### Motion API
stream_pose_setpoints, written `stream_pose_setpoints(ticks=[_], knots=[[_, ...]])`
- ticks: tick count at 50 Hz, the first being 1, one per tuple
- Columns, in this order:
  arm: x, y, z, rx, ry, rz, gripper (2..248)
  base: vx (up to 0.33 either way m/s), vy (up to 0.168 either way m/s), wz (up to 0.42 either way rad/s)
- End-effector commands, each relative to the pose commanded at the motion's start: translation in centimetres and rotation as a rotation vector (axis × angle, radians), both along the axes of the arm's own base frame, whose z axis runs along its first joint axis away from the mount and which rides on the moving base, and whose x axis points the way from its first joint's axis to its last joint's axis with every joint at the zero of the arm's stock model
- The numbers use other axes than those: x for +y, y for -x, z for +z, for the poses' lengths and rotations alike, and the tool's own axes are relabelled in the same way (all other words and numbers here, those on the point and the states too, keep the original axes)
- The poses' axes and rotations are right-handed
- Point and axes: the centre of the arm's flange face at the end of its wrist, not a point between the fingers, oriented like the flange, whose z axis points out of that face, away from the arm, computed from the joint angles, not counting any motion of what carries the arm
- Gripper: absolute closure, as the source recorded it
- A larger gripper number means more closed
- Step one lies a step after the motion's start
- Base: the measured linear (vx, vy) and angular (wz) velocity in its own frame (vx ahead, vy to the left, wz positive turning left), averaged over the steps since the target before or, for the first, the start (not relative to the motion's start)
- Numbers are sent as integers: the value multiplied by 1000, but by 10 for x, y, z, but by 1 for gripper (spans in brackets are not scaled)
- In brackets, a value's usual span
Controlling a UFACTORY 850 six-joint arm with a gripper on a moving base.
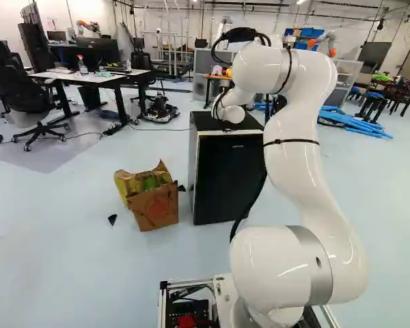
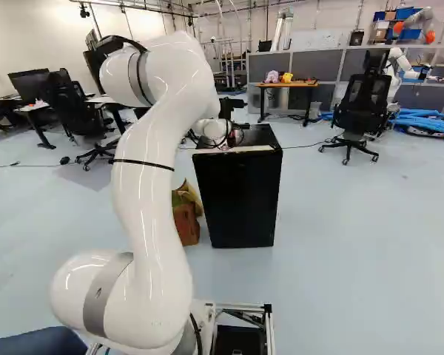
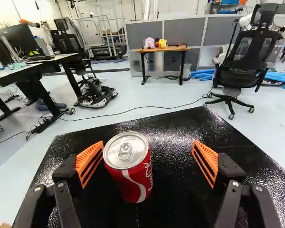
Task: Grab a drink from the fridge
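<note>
At the end of the arm, my gripper (image 2: 235, 127) is low over the top of the black fridge (image 2: 240, 200), its details mostly hidden in the base views. The wrist view shows the gripper (image 3: 148, 151) open, orange pads wide apart. A red drink can (image 3: 134, 178) with a silver lid stands upright on the fridge top (image 3: 180, 128), between the fingers and much closer to one of them. A gap separates the can from the other finger. The fridge door is closed in the base views.
A brown paper bag (image 1: 154, 207) stands on the floor beside the fridge. Beyond are desks (image 1: 102, 78), a small wooden-topped table (image 2: 287, 86), an office chair (image 2: 361, 111) and blue tubes (image 2: 429, 120). Another robot (image 2: 399, 63) stands at the back.
</note>
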Motion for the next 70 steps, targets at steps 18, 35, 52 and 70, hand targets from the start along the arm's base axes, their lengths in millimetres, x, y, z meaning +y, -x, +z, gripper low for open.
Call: stream_pose_setpoints(ticks=[18,35,52,70], knots=[[0,0,0,0,0,0,101,0,0,0],[0,0,0,0,0,0,150,0,0,0],[0,1,12,-16,2,0,150,0,0,0],[0,2,34,-46,5,0,150,0,0,0]])
